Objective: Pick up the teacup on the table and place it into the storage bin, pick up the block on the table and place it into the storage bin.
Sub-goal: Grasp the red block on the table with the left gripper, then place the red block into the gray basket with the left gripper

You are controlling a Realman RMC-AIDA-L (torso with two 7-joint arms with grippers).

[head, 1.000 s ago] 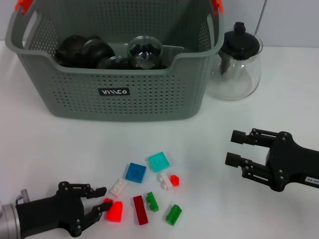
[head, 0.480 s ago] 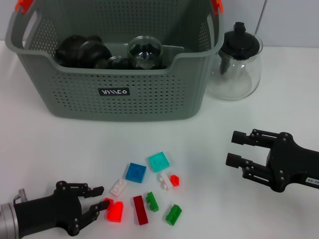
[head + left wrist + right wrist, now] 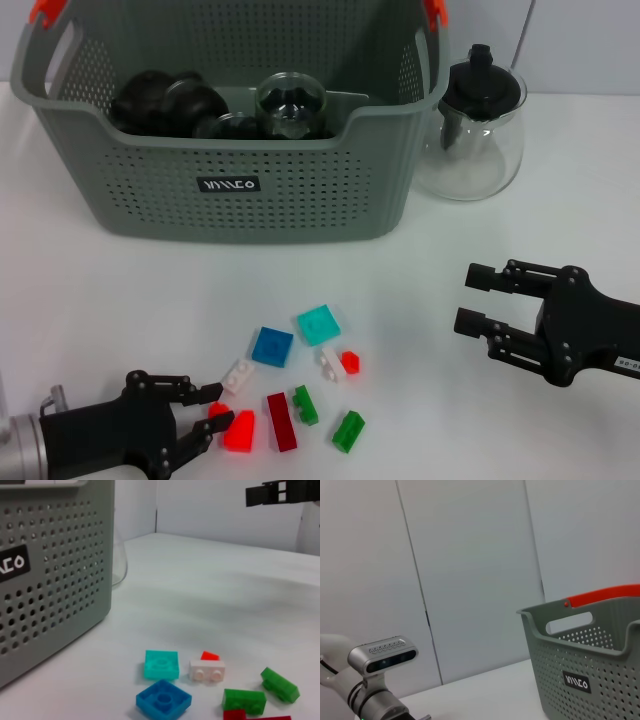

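Note:
The grey storage bin [image 3: 230,150] stands at the back, with dark round cups [image 3: 165,100] and a clear glass one [image 3: 290,100] inside; no teacup shows on the table. Several small blocks lie in front of it: blue [image 3: 272,345], teal [image 3: 318,324], white [image 3: 238,375], dark red [image 3: 281,421], green [image 3: 348,430]. My left gripper [image 3: 219,405] sits low at the front left, open, with a tiny red piece [image 3: 216,409] between its tips and a bright red block [image 3: 240,432] touching the lower finger. My right gripper [image 3: 478,300] hovers open at the right, holding nothing.
A clear glass teapot [image 3: 472,125] with a black lid stands to the right of the bin. In the left wrist view the bin wall [image 3: 50,580] fills one side, with the teal block [image 3: 161,664] and blue block [image 3: 163,699] close by.
My left gripper has slid a little to the right into the blocks, and the bright red block has shifted slightly with it. The right arm has not moved.

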